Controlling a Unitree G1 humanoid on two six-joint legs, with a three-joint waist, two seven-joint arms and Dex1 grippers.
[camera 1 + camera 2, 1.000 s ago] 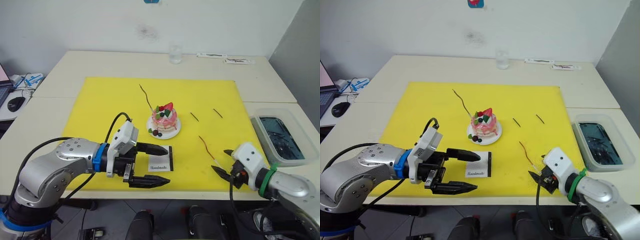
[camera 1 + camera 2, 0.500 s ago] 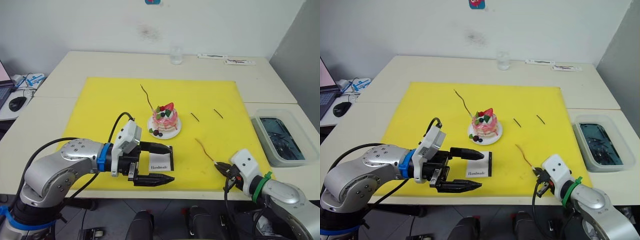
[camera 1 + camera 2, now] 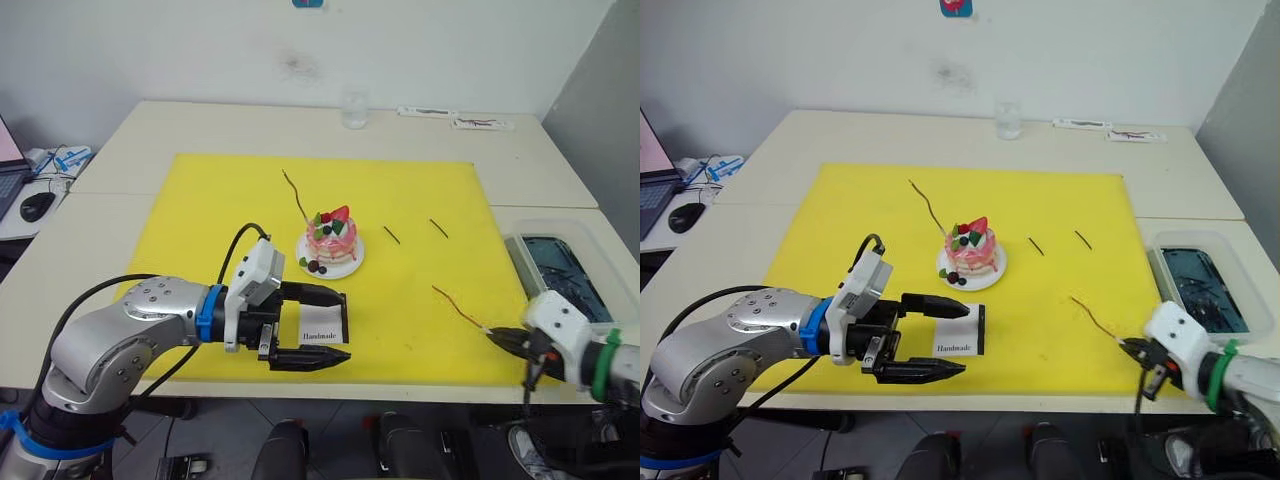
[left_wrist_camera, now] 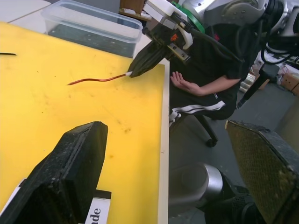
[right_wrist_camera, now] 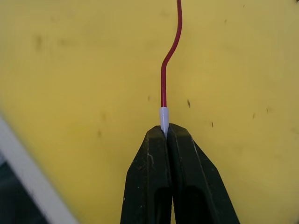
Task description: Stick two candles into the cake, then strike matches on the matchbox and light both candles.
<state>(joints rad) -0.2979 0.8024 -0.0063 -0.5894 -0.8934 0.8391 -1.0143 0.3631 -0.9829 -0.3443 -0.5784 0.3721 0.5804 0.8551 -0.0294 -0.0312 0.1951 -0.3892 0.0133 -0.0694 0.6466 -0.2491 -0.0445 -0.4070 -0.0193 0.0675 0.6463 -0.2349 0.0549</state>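
On the yellow mat (image 3: 210, 220), my right gripper (image 5: 166, 133) pinches only the pale tip of one candle (image 3: 458, 309), far from the cake (image 3: 331, 238), so it may slip or bend, while my left gripper (image 3: 335, 325) hovers wide open near the matchbox (image 3: 322, 326).

The mat (image 3: 200, 210) is showing a matt yellow surface with small dark specks. The gripper fingers (image 5: 180, 182) are looking like smooth matt black plastic. The bin (image 3: 560, 270) is appearing as clear glossy plastic.
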